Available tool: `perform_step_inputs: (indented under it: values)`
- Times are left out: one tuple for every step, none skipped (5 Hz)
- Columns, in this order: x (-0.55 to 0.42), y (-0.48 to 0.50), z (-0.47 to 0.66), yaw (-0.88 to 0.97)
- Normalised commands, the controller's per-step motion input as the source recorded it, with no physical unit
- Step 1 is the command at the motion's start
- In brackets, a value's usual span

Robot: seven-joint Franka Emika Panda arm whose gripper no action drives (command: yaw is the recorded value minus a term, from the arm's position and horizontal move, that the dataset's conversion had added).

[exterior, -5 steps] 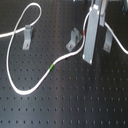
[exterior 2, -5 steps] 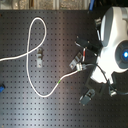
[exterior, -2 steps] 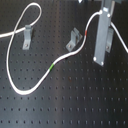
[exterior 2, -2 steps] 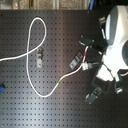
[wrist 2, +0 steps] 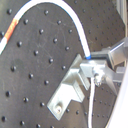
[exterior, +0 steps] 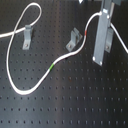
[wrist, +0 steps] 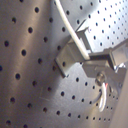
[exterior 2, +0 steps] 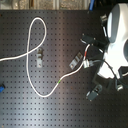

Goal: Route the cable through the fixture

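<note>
The white cable [exterior: 30, 91] loops past the left fixture [exterior: 27, 34] and sweeps round the front. It then rises past its green band [exterior: 53, 65] and red mark [exterior: 86, 34] in an arc to my gripper [exterior: 99, 59]. The middle fixture [exterior: 74, 40] stands just beside that rising stretch. In the second wrist view the gripper [wrist 2: 93, 64] is shut on the cable [wrist 2: 60, 10] right above a metal fixture [wrist 2: 67, 87]. The first wrist view shows the same hold, the cable [wrist: 70, 27] running into the gripper [wrist: 94, 57].
A black perforated board [exterior: 75, 105] carries everything. In the second exterior view part of my hand shows below the white arm [exterior 2: 117, 35], and a small blue object [exterior 2: 1, 90] lies at the second exterior view's left edge.
The gripper has shifted toward the first exterior view's right and a little lower, carrying the cable's arc with it. The rest of the cable lies as before.
</note>
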Motion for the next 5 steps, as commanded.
perform_step_inputs:
  values:
    - [-0.272,0.004,0.0,0.35]
    - [-0.192,0.115,-0.1,0.35]
    - [-0.133,0.1,0.04,0.22]
    - [-0.006,-0.01,0.67,-0.02]
    - [-0.005,-0.032,0.62,-0.08]
